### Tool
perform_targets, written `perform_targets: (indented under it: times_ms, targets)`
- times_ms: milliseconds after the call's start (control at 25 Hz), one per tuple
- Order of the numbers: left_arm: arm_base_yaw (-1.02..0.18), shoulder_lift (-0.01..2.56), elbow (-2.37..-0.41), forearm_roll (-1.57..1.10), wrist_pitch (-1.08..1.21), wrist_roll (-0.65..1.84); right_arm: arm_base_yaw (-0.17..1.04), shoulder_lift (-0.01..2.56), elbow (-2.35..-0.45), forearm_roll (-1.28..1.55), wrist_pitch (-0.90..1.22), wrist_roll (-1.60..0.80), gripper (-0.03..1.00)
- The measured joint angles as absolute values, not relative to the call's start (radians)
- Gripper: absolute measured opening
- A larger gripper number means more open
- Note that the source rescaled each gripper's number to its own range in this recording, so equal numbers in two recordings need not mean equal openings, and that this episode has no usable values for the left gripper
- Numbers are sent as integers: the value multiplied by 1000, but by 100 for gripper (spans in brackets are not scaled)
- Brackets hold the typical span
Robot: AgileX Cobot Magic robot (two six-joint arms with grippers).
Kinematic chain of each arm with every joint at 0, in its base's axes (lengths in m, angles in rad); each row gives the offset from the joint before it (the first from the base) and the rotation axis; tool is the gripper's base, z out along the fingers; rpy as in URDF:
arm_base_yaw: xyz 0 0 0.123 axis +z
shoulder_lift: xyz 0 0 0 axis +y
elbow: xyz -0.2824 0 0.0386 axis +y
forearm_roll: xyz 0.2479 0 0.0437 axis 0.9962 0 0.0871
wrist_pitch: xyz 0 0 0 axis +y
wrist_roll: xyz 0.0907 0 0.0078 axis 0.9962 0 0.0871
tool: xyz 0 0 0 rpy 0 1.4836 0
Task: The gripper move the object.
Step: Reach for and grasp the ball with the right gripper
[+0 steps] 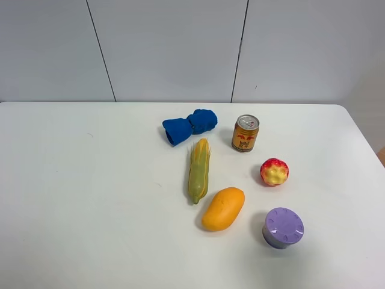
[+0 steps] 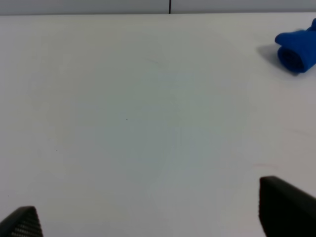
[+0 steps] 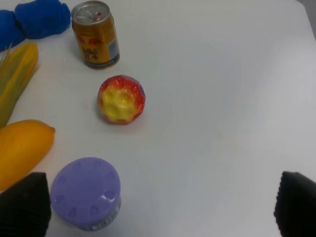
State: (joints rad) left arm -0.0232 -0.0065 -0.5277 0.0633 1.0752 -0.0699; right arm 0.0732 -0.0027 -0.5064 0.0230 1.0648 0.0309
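The small bumpy ball [image 1: 274, 172], red with a yellow patch, lies on the white table [image 1: 90, 192] right of centre, between the drink can and the purple jar. It also shows in the right wrist view [image 3: 121, 99]. My right gripper [image 3: 160, 207] is open and empty, its two black fingertips [image 3: 24, 205] wide apart, well short of the ball. My left gripper [image 2: 148, 222] is open and empty over bare table. Neither gripper nor arm shows in the exterior high view.
A gold drink can [image 1: 245, 133] stands behind the ball. A purple lidded jar [image 1: 283, 227] stands in front of it. An orange mango [image 1: 223, 208], a corn cob [image 1: 199, 170] and a blue cloth [image 1: 189, 126] lie to its left.
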Motion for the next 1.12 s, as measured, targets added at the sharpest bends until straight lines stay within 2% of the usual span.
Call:
perform_targets:
  times_ms: [40,520,720,880,1120]
  targets:
    - [-23,-6,-528,63,1075,-70,73,-3,-506,23,1065,31,74]
    - [-23,-6,-528,64,1075,-71,73,-3,-506,23,1065,41,74]
    - [-23,-6,-528,66,1075,-71,73,6,-508,12,1060,153,74]
    - [-23,-6,-528,66,1076,-71,73,145,-583,22,1060,165,74]
    - [-23,-6,-528,66,1076,-70,73,513,-798,14,1057,164,74]
